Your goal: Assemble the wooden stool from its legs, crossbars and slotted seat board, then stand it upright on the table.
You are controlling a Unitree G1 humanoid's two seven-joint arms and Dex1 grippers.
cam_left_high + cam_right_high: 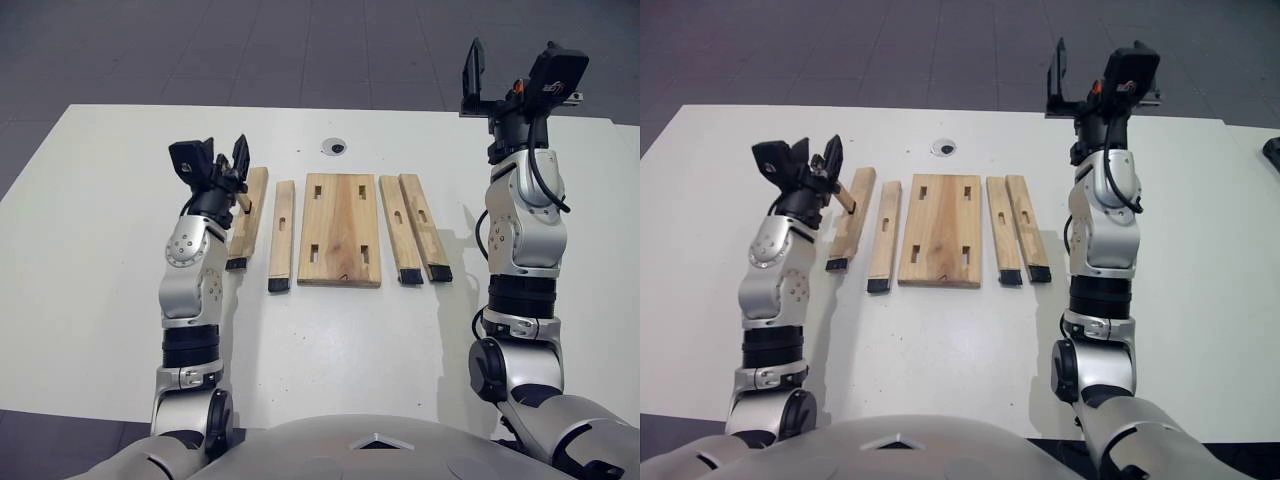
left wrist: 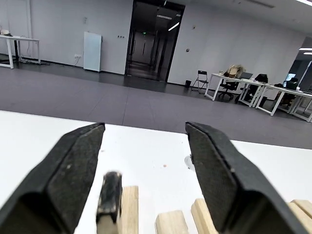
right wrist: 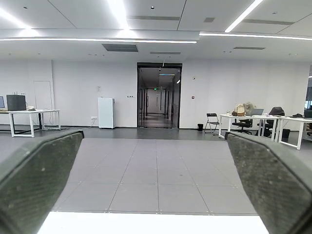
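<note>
The slotted seat board [image 1: 340, 230] lies flat on the white table [image 1: 100, 250]. Its long axis runs away from the robot, and four small slots show in its face.

Four slats, which may be legs or crossbars, lie around the board, all lengthwise like it, each with a black cap on its near end:
- The inner left slat [image 1: 283, 235] lies just left of the board, nearly parallel to it and apart from it.
- The outer left slat [image 1: 247, 218] lies farther left, its capped end angled slightly away from the board.
- The inner right slat [image 1: 400, 230] and the outer right slat [image 1: 425, 227] lie close together just right of the board, their capped ends also splaying a little away from it.

A round port [image 1: 336, 146] sits in the tabletop just beyond the board's far end.

The left gripper [image 1: 212, 160] hovers left of the board, over the far end of the outer left slat. Its fingers are spread wide and grip nothing. A short dark-tipped wooden stick [image 1: 845, 203] shows just under them, and what it is cannot be told.

The right gripper [image 1: 515, 70] is raised well to the right of the board and beyond its far end. Its fingers are fully apart and empty. A small mark on its housing is too small to read.
</note>
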